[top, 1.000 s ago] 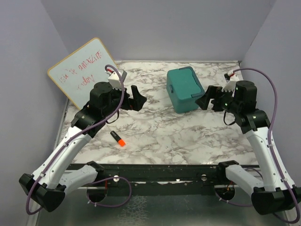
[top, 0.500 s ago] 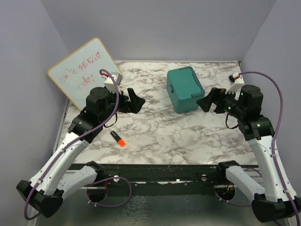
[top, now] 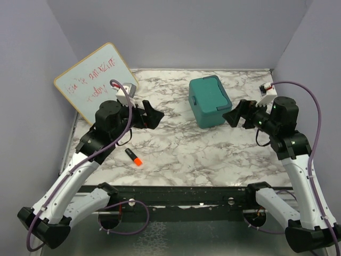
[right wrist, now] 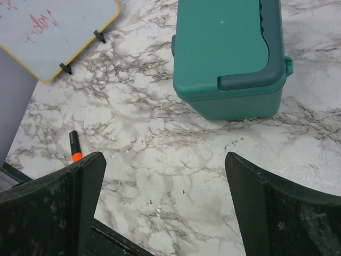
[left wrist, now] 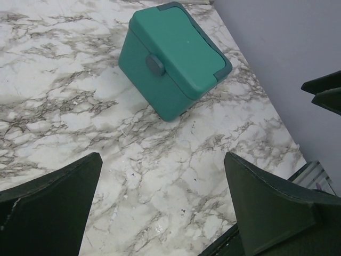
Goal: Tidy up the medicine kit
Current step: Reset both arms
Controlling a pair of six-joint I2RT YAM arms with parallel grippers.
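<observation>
- Lower left of the overhead view: an orange-tipped marker (top: 134,157) lies on the marble table (top: 186,154), same spot as a second ago.
- The left gripper (top: 154,113) hangs over the left-middle of the table, jaws spread wide with nothing in them. Its wrist has slid a touch toward the left edge of the frame since a second ago.
- The right gripper (top: 234,113) is also gaping and empty. Its wrist has backed off slightly toward the lower right.
- The medicine kit (top: 209,100) sits shut in the upper middle and hasn't budged. It's between the two grippers and a bit farther back: well apart from the left one, near the right one's tips, no contact.
- The whiteboard (top: 96,82) leans at the upper left, red scribble on it.
</observation>
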